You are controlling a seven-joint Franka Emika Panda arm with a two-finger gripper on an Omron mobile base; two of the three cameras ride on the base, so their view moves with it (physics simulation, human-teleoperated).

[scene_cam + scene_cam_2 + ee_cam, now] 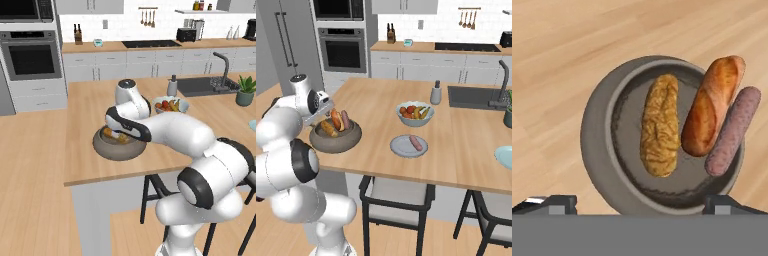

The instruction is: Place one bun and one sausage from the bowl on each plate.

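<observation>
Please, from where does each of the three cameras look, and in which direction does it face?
Left base view: behind the arm, at its left, facing forward and down over the counter; the white arm covers a small part of the dark bowl.
Right base view: behind at its right; the arm stands at the left, beside the bowl, plate and fruit bowl.
Hand view: above the bowl, looking down; the open tool shows its tips.
Shared: all three see the bowl.

base views flank bowl [119, 145]; hand view overhead (close).
</observation>
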